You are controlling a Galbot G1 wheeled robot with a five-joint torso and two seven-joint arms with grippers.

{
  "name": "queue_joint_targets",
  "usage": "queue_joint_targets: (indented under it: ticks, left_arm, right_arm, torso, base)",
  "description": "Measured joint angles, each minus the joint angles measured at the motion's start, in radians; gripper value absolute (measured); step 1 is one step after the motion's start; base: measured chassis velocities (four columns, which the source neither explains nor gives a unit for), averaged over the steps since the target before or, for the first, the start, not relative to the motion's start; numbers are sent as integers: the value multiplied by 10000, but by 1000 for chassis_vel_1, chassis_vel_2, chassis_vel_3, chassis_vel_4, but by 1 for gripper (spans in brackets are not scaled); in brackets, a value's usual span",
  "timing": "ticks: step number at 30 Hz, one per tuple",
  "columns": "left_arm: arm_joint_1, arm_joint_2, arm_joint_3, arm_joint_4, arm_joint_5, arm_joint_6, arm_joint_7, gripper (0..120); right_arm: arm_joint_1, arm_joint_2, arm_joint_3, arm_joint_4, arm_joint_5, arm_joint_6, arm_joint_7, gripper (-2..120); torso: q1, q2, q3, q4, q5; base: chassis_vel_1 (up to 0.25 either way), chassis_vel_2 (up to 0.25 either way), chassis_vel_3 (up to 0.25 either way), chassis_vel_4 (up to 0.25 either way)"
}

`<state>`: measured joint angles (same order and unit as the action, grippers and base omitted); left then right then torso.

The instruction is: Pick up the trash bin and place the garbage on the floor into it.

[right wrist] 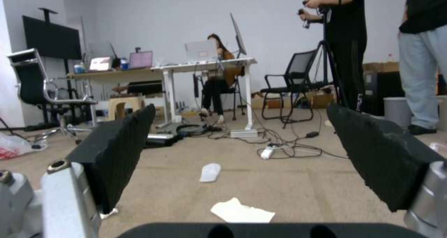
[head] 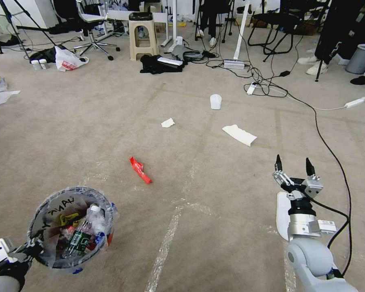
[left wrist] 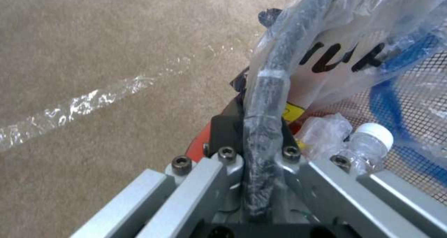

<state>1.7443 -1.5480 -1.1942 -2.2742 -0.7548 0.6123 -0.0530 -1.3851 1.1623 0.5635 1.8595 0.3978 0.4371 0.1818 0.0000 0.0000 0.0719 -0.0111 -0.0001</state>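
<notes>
Bin (head: 71,227), small and round with a crinkled clear bag lining marked in black letters at the rim, sits low at the robot's near left, above the carpeted floor (head: 109,134). Inside it lie a clear bottle (head: 82,235) with a green label and white cap, red wrappers and a yellow wrapper. The left gripper (head: 30,248) is clamped on the bin's bagged rim at the side nearest the robot; in the left wrist view the dark rim (left wrist: 265,101) runs straight between the closed jaws.

Ahead of the bin, a red wrapper (head: 140,170) lies on the carpet near the middle of the floor. Farther on are a small crumpled white tissue (head: 168,122), a flat white sheet of paper (head: 239,134) to its right, and a clear plastic cup (head: 215,101) beyond both. Shiny tape lines (head: 166,239) cross the carpet.

The right gripper (head: 293,167) hangs over the floor at the near right, well apart from the bin, its two black fingers (right wrist: 118,154) spread wide and holding nothing. From the right wrist view, the white paper (right wrist: 242,211) lies between and beyond those fingers.

At the back of the room stand a beige stool (head: 142,35), office chairs and tangled black cables (head: 263,83).
</notes>
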Motion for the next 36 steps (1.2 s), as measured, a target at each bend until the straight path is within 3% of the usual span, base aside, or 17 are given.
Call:
queue_joint_targets:
  ticks: [5, 36]
  left_arm:
    - [-89, 13, -12, 227, 271, -147, 264, 0]
    - [-162, 66, -113, 238, -65, -28, 97, 0]
  right_arm:
    - [68, -24, -106, -57, -1, -102, 14, 95]
    - [258, 127, -301, -215, -63, -161, 28, 93]
  torso:
    - [0, 0, 0, 0, 1]
    - [1, 0, 0, 0, 1]
  base:
    - [0, 0, 0, 0]
    - [0, 0, 0, 0]
